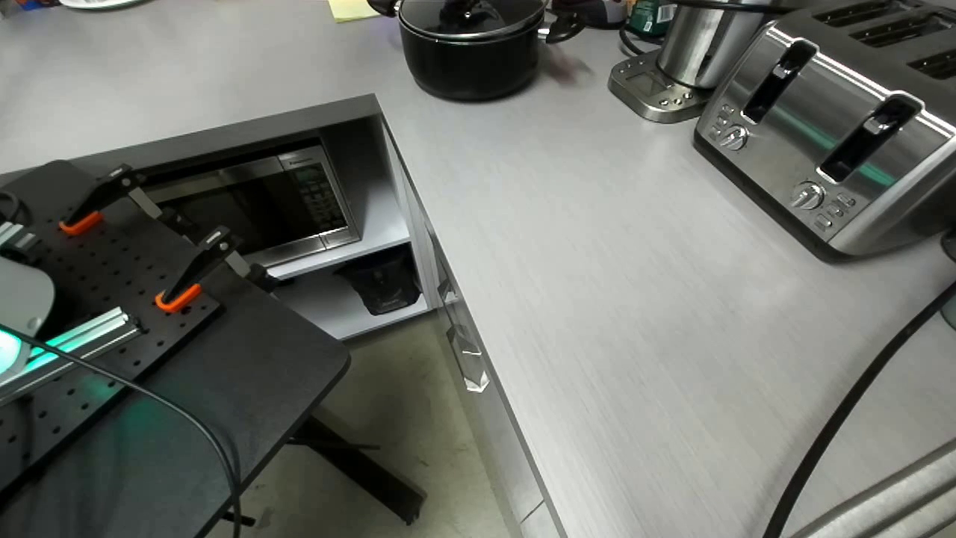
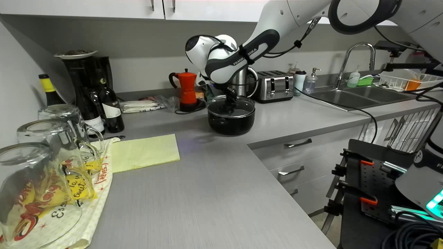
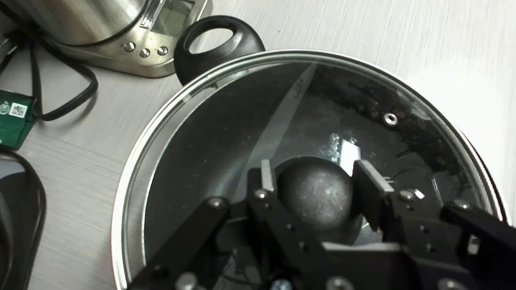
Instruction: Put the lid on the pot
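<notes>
Glass lid (image 3: pixel 306 137), mid-frame in wrist view, over black cooking pot (image 2: pixel 230 125); can't tell if fully seated. Probably light, stiff, slick, breakable; best held by the round knob (image 3: pixel 316 197), which the gripper (image 3: pixel 319 183) pinches. Franka arm (image 2: pixel 263 29) reaches in from upper right of an exterior view, bent downward.

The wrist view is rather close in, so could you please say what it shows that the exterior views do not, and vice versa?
Only the wrist view shows the rounded top of the dark knob held between the jaws; the small metal vent in the glass lid is clear only there. Only exterior views show the toaster, the microwave and the sink. The wrist and exterior views share the lid, the black pot and the steel kettle.
</notes>
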### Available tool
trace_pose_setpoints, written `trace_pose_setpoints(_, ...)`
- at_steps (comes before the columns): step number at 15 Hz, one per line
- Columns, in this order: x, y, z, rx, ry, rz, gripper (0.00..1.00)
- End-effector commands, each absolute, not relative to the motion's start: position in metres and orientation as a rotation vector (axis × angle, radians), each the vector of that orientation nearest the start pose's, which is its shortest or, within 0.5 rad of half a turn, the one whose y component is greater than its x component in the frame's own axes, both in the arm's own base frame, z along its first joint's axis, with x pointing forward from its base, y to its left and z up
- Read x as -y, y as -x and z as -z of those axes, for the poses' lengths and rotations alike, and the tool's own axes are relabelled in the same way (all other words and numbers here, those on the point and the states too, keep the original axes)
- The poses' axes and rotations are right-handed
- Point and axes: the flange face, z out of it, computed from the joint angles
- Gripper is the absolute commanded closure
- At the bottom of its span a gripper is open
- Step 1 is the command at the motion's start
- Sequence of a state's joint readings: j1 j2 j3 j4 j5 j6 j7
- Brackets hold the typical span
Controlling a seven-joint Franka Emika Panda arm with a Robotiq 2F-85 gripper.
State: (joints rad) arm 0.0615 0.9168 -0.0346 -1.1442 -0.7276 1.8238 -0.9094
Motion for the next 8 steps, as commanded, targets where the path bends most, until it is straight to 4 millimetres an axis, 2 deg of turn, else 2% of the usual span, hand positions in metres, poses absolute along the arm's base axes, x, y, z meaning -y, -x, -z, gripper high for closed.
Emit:
trace_pose_setpoints(1,0.0242,-0.7481,-0.262,-1.482,-2.056,0.685,0.75)
trace_pose_setpoints(8,0.0255,-0.7428,-0.2638,-1.525,-2.067,0.675,0.75)
